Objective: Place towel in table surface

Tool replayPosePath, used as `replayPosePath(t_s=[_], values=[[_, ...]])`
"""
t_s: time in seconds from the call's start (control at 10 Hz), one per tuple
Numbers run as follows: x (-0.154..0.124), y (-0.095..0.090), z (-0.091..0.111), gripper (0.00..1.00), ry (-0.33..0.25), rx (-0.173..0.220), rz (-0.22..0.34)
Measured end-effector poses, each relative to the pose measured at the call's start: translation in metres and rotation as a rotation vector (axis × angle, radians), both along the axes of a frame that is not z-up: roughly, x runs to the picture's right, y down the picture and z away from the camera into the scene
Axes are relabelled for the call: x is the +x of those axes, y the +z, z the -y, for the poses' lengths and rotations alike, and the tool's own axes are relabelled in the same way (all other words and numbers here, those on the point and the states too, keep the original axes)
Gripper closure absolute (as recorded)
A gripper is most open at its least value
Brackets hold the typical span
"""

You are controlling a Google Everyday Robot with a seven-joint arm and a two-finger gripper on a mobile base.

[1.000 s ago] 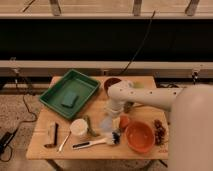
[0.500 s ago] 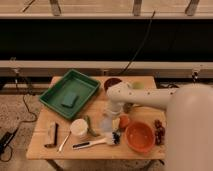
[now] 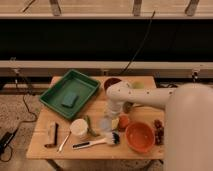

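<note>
The white arm reached in from the right of the frame, its gripper (image 3: pixel 107 118) pointing down at the table's (image 3: pixel 42 147) middle, between a white cup (image 3: pixel 78 127) and an orange bowl (image 3: pixel 139 136). A pale towel (image 3: pixel 105 125) sat bunched right beneath it on the wood. Whether the gripper had hold of it could not be told. A teal sponge (image 3: pixel 70 99) lay in the green tray (image 3: pixel 54 93), upper left.

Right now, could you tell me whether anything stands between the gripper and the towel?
Nothing does. The gripper hangs over the table to the tray's right; the towel lies right beneath it. The white cup sits off that line.
</note>
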State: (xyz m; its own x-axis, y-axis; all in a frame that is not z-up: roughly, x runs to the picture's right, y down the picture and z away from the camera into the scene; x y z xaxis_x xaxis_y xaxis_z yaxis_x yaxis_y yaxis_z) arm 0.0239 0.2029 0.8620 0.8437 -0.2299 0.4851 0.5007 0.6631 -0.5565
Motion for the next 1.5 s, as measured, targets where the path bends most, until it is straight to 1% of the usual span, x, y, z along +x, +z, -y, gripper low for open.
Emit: replayPosePath(t_s=[0.1, 0.2, 0.5, 0.7, 0.8, 0.9, 1.0, 1.2, 1.5], values=[[0.002, -0.001, 0.001, 0.95, 0.000, 0.001, -0.002], [0.002, -0.002, 0.003, 1.00, -0.001, 0.002, -0.001], [0.001, -0.003, 0.007, 1.00, -0.002, 0.006, 0.004], [-0.015, -0.013, 0.033, 1.00, -0.010, 0.031, 0.035], [-0.018, -0.018, 0.045, 1.00, -0.015, 0.039, 0.044], [-0.023, -0.024, 0.065, 1.00, -0.019, 0.054, 0.058], [-0.026, -0.027, 0.082, 1.00, -0.023, 0.069, 0.069], [-0.033, -0.032, 0.108, 1.00, -0.031, 0.089, 0.091], [-0.031, -0.041, 0.130, 1.00, -0.030, 0.109, 0.103]])
